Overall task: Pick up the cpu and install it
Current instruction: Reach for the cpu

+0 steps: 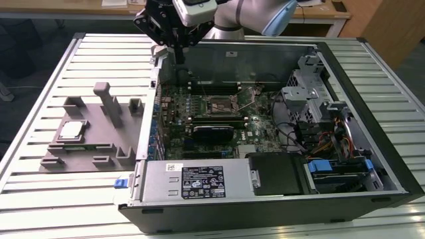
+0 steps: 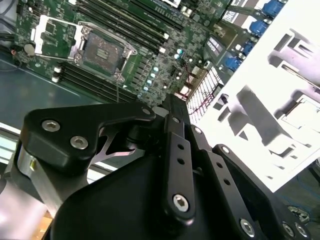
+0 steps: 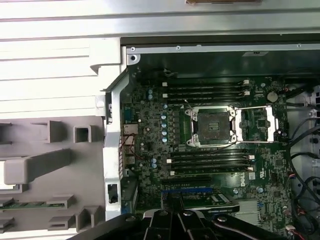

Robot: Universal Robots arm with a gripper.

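Note:
The cpu [image 1: 71, 130] is a small silvery square with a pale rim, lying flat in a recess of the grey tray [image 1: 99, 149] at the exterior view's left, outside the computer case. My gripper [image 1: 178, 57] hangs over the case's back left corner, well above and behind the tray, its fingers shut together with nothing between them. The motherboard socket [image 1: 222, 105] sits mid-board with its metal frame swung open. Both wrist views show the socket [image 3: 212, 127] [image 2: 102, 47] bare. The gripper's black linkage [image 2: 170, 150] narrows to a closed tip [image 2: 170, 98].
The open case [image 1: 359, 124] holds memory slots [image 3: 205, 90], a black card [image 1: 212, 132], cables and drive bays [image 1: 319, 129] at the exterior view's right, and a power supply [image 1: 199, 181] along the front. The tray carries upright posts [image 1: 106, 102]. All rests on a slatted metal table [image 1: 40, 199].

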